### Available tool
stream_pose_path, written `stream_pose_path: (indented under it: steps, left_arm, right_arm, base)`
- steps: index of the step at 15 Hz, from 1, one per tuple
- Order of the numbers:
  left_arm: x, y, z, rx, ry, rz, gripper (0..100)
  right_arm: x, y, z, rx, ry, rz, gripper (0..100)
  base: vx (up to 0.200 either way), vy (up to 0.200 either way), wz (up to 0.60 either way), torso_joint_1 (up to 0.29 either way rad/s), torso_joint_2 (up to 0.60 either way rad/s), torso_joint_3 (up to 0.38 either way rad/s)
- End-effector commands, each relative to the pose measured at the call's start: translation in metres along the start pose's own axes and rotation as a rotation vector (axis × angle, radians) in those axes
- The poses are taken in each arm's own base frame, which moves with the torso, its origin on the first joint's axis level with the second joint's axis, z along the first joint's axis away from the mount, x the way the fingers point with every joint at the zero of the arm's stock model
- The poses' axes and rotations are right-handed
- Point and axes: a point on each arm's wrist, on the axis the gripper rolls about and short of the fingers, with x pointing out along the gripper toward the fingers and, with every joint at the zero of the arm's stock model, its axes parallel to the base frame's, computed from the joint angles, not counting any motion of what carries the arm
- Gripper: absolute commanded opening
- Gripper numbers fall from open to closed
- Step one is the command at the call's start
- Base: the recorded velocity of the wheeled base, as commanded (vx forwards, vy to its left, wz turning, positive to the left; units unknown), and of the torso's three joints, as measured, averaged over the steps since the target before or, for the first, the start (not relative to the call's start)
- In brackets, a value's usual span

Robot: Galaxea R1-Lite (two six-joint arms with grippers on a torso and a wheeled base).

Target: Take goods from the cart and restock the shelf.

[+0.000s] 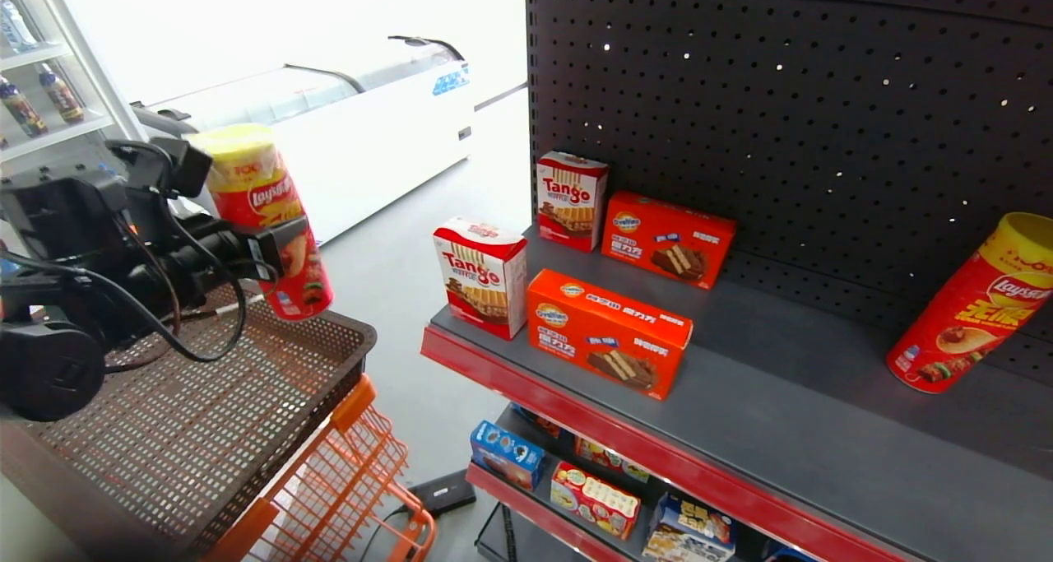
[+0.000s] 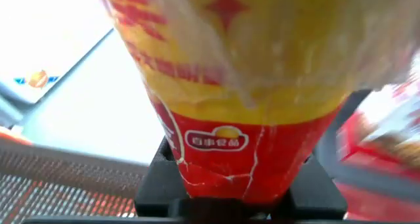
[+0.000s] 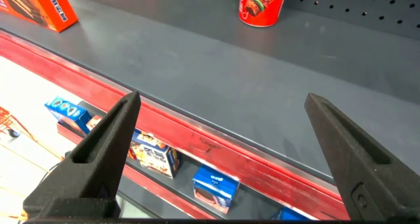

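Head view: left gripper [image 1: 237,215] has its jaws clamped across a chips can [image 1: 263,190], held in the air off the shelf's [image 1: 781,414] left end, over the cart's brown mesh tray [image 1: 189,438]. Long axis near upright, tilted: yellow lid up and away from the shelf, red base down and toward it. An orange wire basket [image 1: 345,480] hangs below the tray.

On the shelf: two red-and-white wafer boxes [image 1: 481,276], two orange boxes [image 1: 609,332], and toward the right end a second chips can [image 1: 971,307] standing lid-up near the pegboard back [image 1: 823,118].

Left wrist view: the held can [image 2: 249,119] seen from close up, middle seated between the jaws [image 2: 239,201], mesh tray beyond.

Right wrist view: right gripper [image 3: 223,99], jaws wide and holding nothing, above the shelf's red front edge [image 3: 197,135]. Small packages [image 3: 213,188] sit on the lower shelf beneath.
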Motion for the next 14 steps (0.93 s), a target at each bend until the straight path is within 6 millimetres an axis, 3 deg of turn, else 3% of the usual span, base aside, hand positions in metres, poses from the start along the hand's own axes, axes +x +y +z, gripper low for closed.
stream_pose_path:
  steps: [1,2,4,5,6,8,10,14]
  left_arm:
    - [-0.023,-0.018,0.049,0.011,-0.136,-0.025,0]
    - [-0.047,-0.039,0.086,-0.007,-0.131,-0.076,0]
    - [-0.061,-0.051,0.095,-0.023,-0.078,-0.093,0]
    - [-0.060,-0.051,0.088,-0.005,-0.060,-0.057,0]
    - [-0.063,-0.066,0.069,-0.011,-0.022,-0.149,0]
    - [-0.080,-0.075,0.058,-0.018,-0.039,-0.259,0]
    - [-0.085,-0.081,0.038,-0.030,0.015,-0.286,0]
    - [-0.090,-0.082,0.043,-0.027,-0.009,-0.310,0]
  right_arm:
    - [0.000,0.000,0.000,0.000,0.001,-0.001,100]
    - [0.000,0.000,0.000,0.000,0.001,0.002,100]
    - [0.000,0.000,0.000,0.000,0.001,0.002,100]
    - [0.000,0.000,0.000,0.000,0.001,0.001,100]
    - [0.000,0.000,0.000,0.000,0.001,0.002,100]
    - [0.000,0.000,0.000,0.000,0.001,0.001,100]
    - [0.000,0.000,0.000,0.000,0.001,0.001,100]
    - [0.000,0.000,0.000,0.000,0.001,0.001,100]
  base:
    - [0.000,0.000,0.00,0.000,0.00,0.000]
    - [0.000,0.000,0.00,0.000,0.00,0.000]
    - [0.000,0.000,0.00,0.000,0.00,0.000]
    - [0.000,0.000,0.00,0.000,0.00,0.000]
    - [0.000,0.000,0.00,0.000,0.00,0.000]
    - [0.000,0.000,0.00,0.000,0.00,0.000]
    - [0.000,0.000,0.00,0.000,0.00,0.000]
    - [0.000,0.000,0.00,0.000,0.00,0.000]
